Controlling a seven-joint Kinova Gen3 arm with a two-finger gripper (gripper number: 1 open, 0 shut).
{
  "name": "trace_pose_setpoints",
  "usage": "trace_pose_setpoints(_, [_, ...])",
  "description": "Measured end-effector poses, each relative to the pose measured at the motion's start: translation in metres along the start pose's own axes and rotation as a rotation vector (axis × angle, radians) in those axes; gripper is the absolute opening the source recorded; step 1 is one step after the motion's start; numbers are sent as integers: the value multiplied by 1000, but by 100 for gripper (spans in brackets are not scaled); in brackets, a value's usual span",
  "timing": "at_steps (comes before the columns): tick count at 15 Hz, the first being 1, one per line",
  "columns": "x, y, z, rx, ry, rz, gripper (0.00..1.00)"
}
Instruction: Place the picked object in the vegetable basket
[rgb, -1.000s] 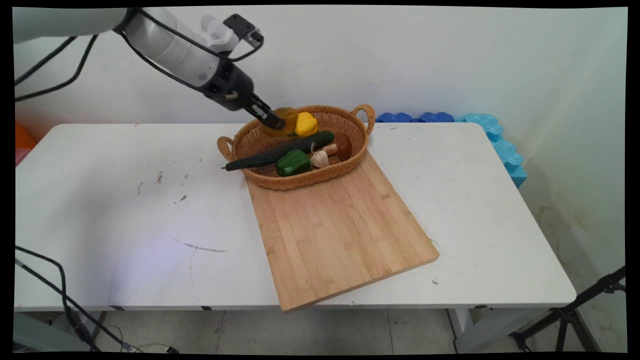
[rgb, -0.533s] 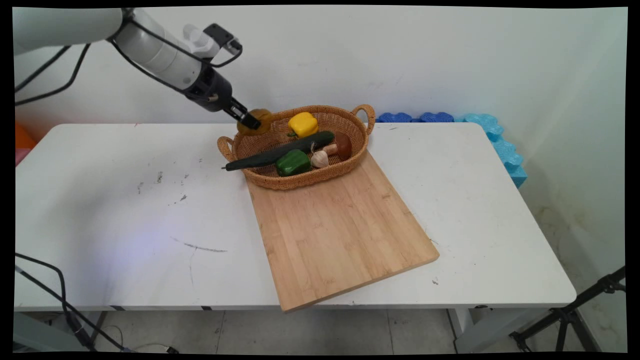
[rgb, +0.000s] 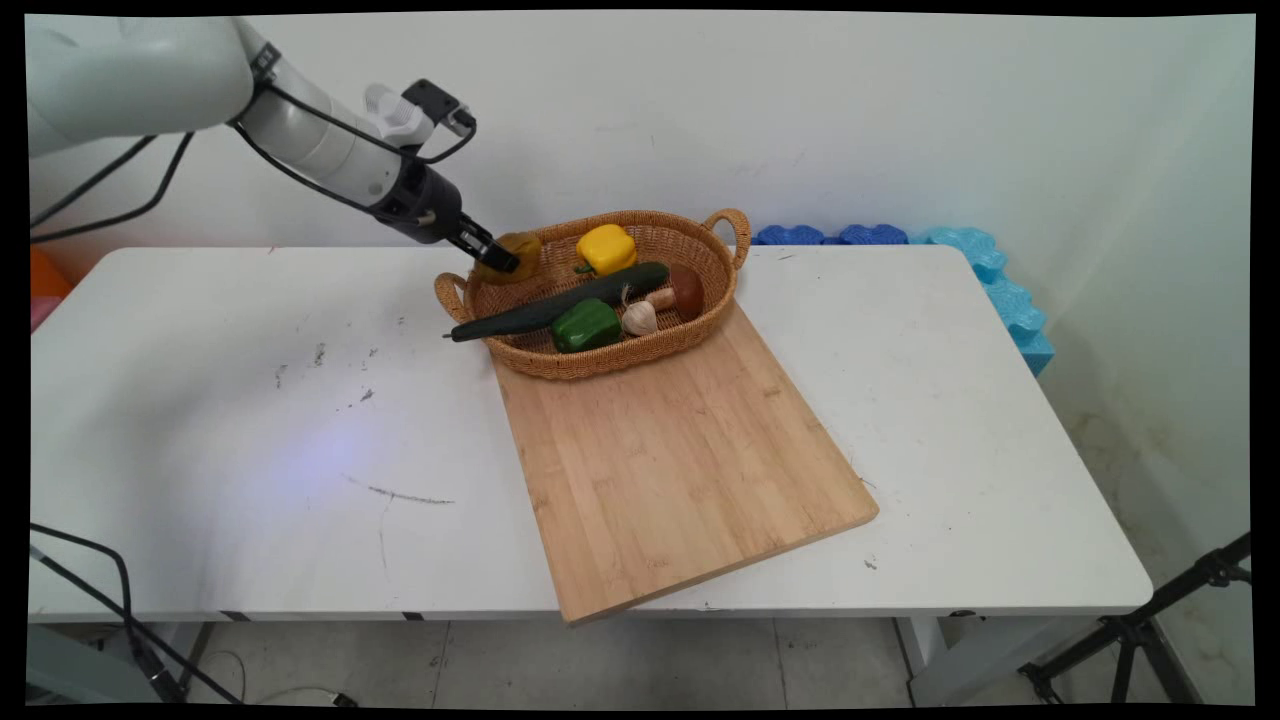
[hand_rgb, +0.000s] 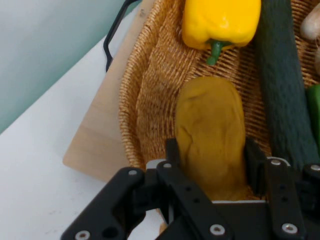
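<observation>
My gripper (rgb: 497, 259) (hand_rgb: 210, 160) is shut on a brownish-yellow potato (rgb: 514, 250) (hand_rgb: 210, 131), one finger on each side of it. It holds the potato over the far left rim of the wicker basket (rgb: 690, 335) (hand_rgb: 145, 95). In the basket lie a yellow bell pepper (rgb: 604, 247) (hand_rgb: 220, 20), a long dark green cucumber (rgb: 560, 303) (hand_rgb: 282, 80) whose tip sticks out over the left rim, a green bell pepper (rgb: 586, 325), a garlic bulb (rgb: 640, 317) and a brown mushroom (rgb: 683, 291).
The basket stands on the far end of a wooden cutting board (rgb: 670, 460) on the white table (rgb: 250, 400). Blue foam pieces (rgb: 960, 260) lie along the wall at the back right. Black cables (rgb: 90, 180) hang from the arm at the left.
The gripper has carried the potato leftward from beside the yellow pepper to the basket's far left rim, and it now sits a little lower than half a second ago.
</observation>
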Motion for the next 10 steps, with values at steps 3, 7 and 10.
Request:
trace_pose_setpoints(3, [-4, -4, 8, -5, 11, -2, 0])
trace_pose_setpoints(7, [-10, -6, 15, -12, 21, -2, 0])
trace_pose_setpoints(10, [-13, -7, 19, -19, 30, 0, 0])
